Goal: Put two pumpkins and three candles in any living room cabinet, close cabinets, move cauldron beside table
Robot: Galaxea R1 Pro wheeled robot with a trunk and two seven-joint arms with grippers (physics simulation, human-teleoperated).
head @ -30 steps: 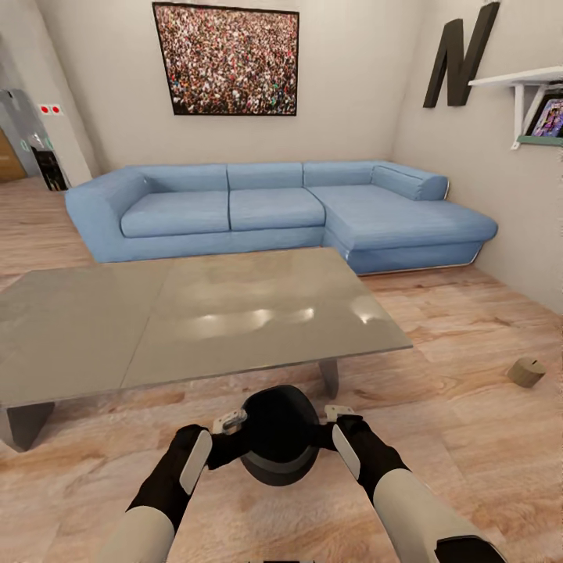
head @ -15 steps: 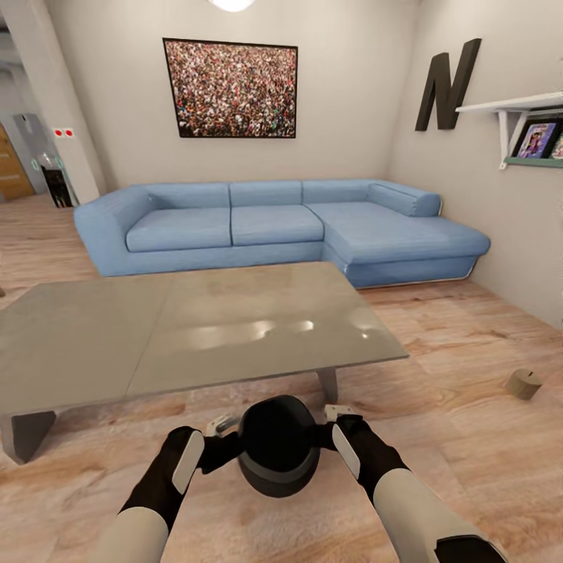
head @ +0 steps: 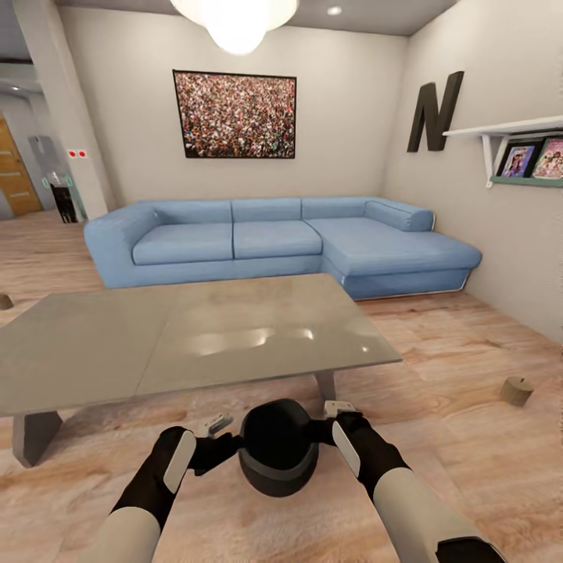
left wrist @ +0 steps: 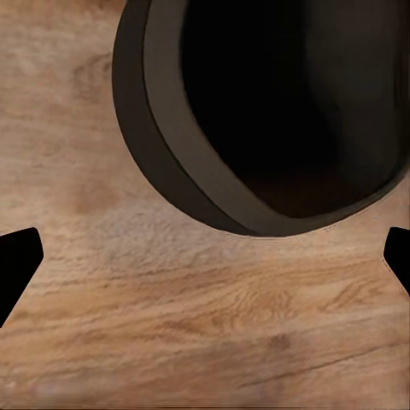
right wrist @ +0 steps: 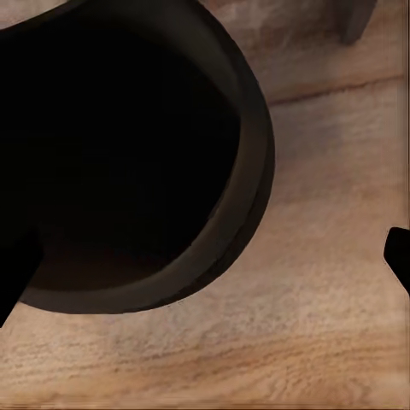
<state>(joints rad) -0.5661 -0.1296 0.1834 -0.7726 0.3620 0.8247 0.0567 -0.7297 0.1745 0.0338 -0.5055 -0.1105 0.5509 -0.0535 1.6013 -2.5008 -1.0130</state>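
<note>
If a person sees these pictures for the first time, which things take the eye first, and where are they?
The long light-blue corner sofa stands against the far wall, under a framed picture of a dense crowd. In front of it spreads the wide grey low table. Nearest the camera, the round dark cauldron sits on the wooden floor between the left gripper and the right gripper, just before the table's near edge.

The round black cauldron (head: 278, 456) stands on the wooden floor (head: 438, 344), just in front of the low grey rectangular bench (head: 188, 336). The left tool (head: 205, 439) is at its left side and the right tool (head: 335, 421) at its right side. Behind the bench stands the blue corner sofa (head: 274, 242), against the wall. A short tan cylinder candle (head: 517, 390) lies on the floor, well to the right of the bench.
</note>
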